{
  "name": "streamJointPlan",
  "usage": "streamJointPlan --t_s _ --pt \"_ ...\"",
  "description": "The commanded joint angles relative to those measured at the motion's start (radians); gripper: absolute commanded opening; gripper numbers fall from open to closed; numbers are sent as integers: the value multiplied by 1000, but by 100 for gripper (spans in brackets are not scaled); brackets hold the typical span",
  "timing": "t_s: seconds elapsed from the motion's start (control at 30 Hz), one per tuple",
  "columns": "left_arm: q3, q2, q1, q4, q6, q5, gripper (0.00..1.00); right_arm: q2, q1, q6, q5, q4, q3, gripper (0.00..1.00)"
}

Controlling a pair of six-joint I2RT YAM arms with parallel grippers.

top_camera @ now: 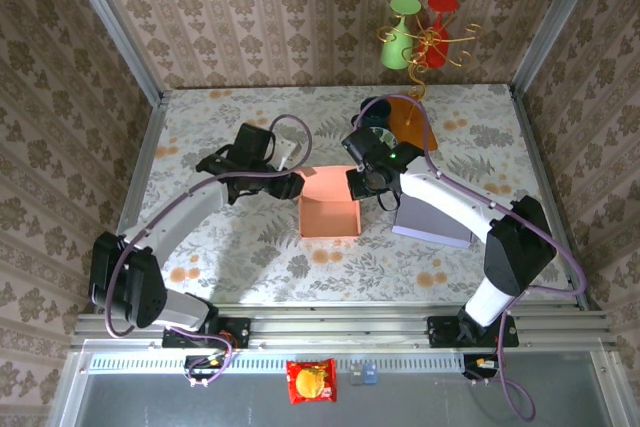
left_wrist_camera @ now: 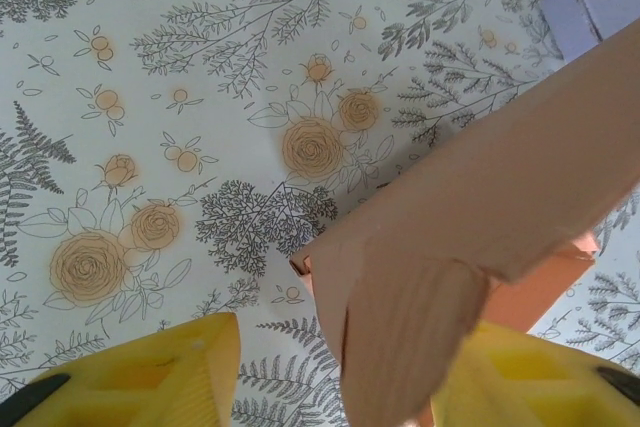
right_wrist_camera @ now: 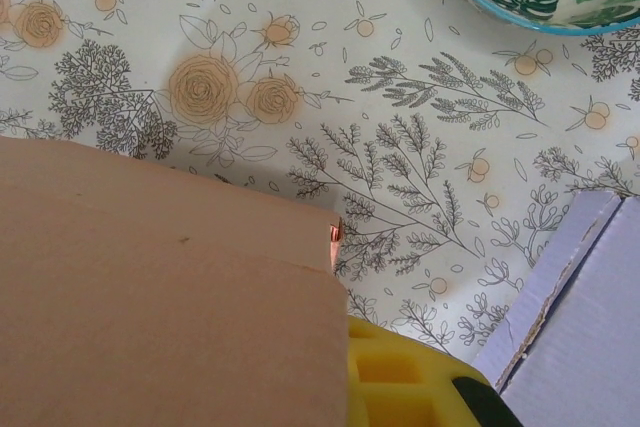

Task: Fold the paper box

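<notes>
a flap of the paper box (left_wrist_camera: 500, 197) stands between the spread fingers of the left gripper (left_wrist_camera: 340, 387), nearer the 3 o'clock finger. the right gripper (top_camera: 362, 183), pressed together, sits at the box's 2 o'clock corner.

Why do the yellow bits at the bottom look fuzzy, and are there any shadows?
Left wrist view: the yellow fingers sit too close to the lens, so they blur, while the flowery tablecloth is sharp. Right wrist view: the paper box looks soft too. Top external view: light is even, with a faint shadow beneath the left arm.
</notes>
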Motion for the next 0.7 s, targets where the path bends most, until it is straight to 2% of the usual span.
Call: streamJointPlan --t_s 0.0,0.27,0.67 --pt "44 23 -5 -21 24 12 47 16 0 -21 -14 -2 30 0" --pt "83 85 -17 -27 7 19 26 14 0 -24 -16 -1 30 0" --pt "83 114 -40 -11 -8 15 7 14 -2 -17 -19 -1 28 0"
